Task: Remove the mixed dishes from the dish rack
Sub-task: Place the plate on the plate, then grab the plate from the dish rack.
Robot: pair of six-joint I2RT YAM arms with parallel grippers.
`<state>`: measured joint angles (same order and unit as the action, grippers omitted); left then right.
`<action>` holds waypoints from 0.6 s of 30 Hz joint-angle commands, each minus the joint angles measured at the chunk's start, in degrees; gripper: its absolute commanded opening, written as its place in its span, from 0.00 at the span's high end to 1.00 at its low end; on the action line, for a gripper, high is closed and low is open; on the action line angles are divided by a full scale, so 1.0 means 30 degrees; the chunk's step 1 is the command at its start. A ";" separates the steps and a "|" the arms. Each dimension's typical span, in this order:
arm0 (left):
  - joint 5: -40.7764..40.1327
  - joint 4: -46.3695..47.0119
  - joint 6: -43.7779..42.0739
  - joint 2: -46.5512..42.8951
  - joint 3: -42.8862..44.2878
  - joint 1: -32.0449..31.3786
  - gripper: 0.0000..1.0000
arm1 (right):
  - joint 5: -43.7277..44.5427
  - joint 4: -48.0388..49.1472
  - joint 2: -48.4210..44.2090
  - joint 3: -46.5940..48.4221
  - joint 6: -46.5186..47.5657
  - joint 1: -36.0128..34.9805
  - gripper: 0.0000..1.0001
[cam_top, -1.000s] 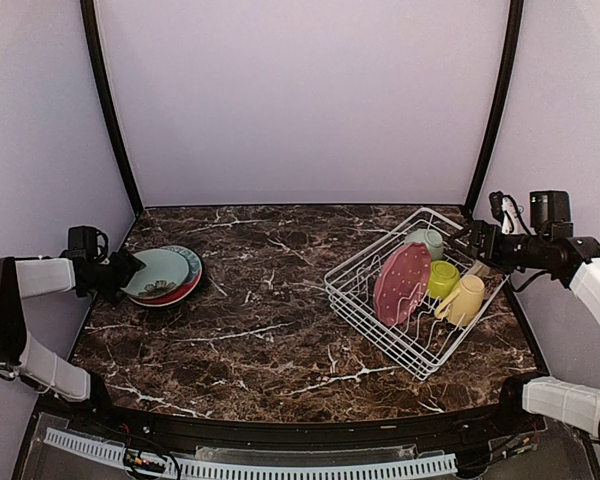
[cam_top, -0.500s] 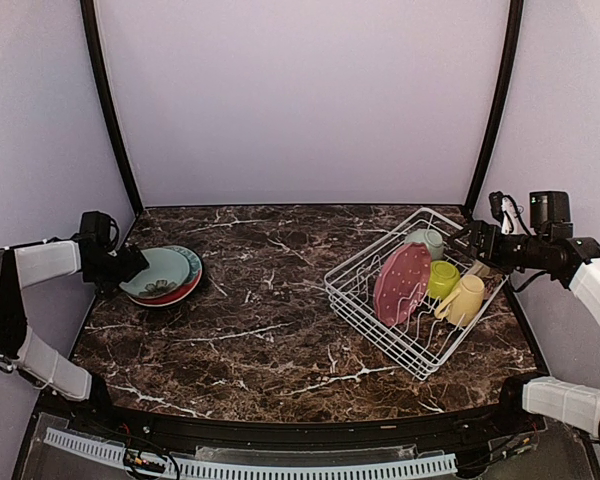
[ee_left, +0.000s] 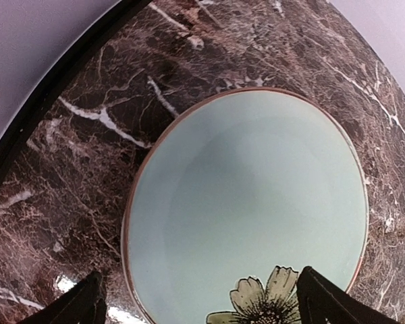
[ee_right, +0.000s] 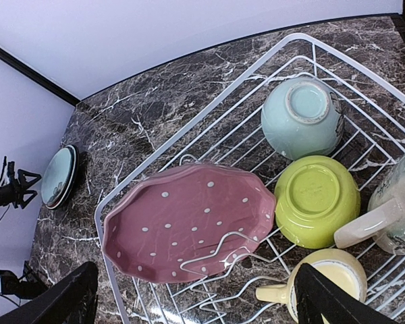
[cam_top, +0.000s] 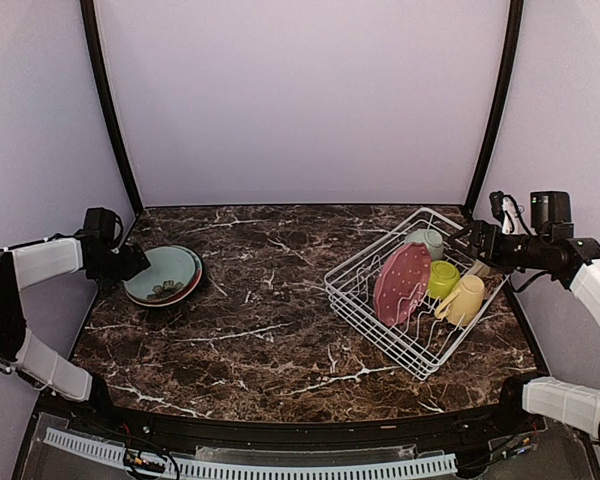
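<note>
The white wire dish rack point(cam_top: 365, 255) stands at the right. In it a pink dotted plate point(cam_top: 401, 283) leans on the prongs point(ee_right: 189, 226), beside an upturned lime-green bowl point(ee_right: 316, 200), an upturned mint bowl point(ee_right: 302, 125), a yellow mug point(ee_right: 331, 283) and a cream-grey mug point(ee_right: 398, 216). My right gripper point(cam_top: 472, 240) hangs open above the rack's far right side, holding nothing point(ee_right: 199, 290). At the left a grey-green flowered plate point(ee_left: 246, 209) lies flat on a red plate point(cam_top: 185, 293). My left gripper point(cam_top: 130, 262) is open over the plate's left rim point(ee_left: 201, 304), gripping nothing.
Black frame posts point(cam_top: 108, 110) rise at both back corners against lilac walls. The dark marble table point(cam_top: 270, 320) stretches between the plate stack and the rack. The table's left edge point(ee_left: 47, 108) runs close beside the stacked plates.
The grey-green plate, tilted a second ago, now lies flat on the red plate. My left gripper opened a little wider and shifted slightly up and back. The right arm has not moved.
</note>
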<state>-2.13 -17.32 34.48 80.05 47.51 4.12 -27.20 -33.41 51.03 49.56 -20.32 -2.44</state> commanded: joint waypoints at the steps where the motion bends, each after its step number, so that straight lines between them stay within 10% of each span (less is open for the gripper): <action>1: -0.0841 -0.0479 -0.0954 -0.1786 0.0884 -0.1490 0.03 | 0.0071 0.0348 -0.0282 -0.0113 -0.0084 -0.0126 0.01; 18: -0.2006 0.0682 -0.5840 -0.1024 0.6336 -1.3762 0.04 | -0.0104 0.0446 -0.0060 0.0032 -0.0087 -0.0125 0.01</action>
<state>-7.42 -16.08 23.40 72.95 61.36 -29.76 -27.22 -33.36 50.92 49.56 -20.34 -2.44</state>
